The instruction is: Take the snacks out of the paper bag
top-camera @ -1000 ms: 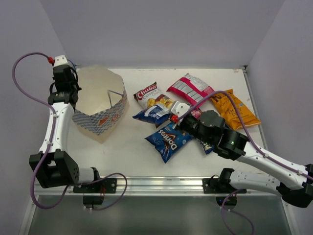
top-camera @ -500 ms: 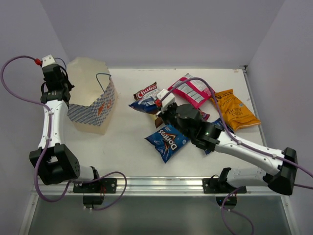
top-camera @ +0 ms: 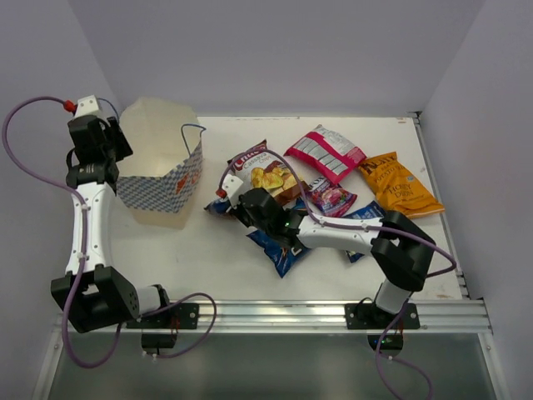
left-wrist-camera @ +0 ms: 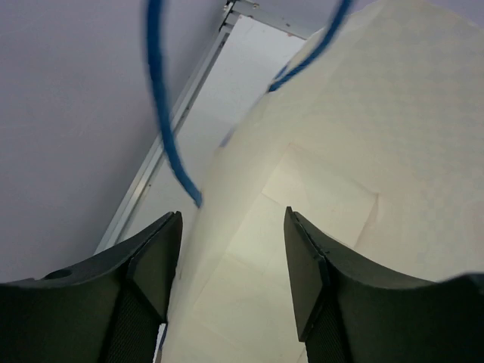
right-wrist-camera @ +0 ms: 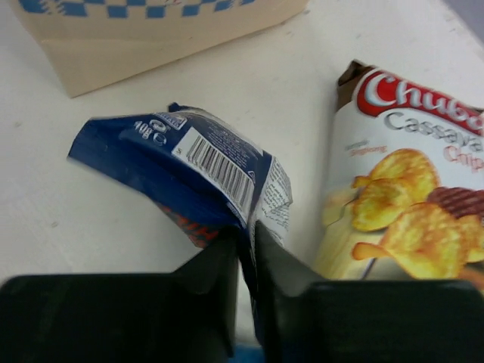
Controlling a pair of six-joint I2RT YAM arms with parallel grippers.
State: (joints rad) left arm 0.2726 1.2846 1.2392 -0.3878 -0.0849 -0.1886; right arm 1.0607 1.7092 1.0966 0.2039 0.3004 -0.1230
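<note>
We note right gripper (right-wrist-camera: 246, 249) pinched on small blue-white packet (right-wrist-camera: 189, 174). To its right, brown-red chips packet (right-wrist-camera: 401, 197) lies close and blocks sideways pass. Ahead, paper bag (right-wrist-camera: 151, 45) wall bars way, with strip of bare table (right-wrist-camera: 53, 219) between. Table to left also free.

We note left gripper (left-wrist-camera: 231, 257) fingers apart, bag wall between them. Blue string handle (left-wrist-camera: 162, 113) hangs ahead-left.

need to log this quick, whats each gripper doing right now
left gripper: open, fingers either side of the paper bag wall
right gripper: shut on the edge of the dark blue packet
</note>
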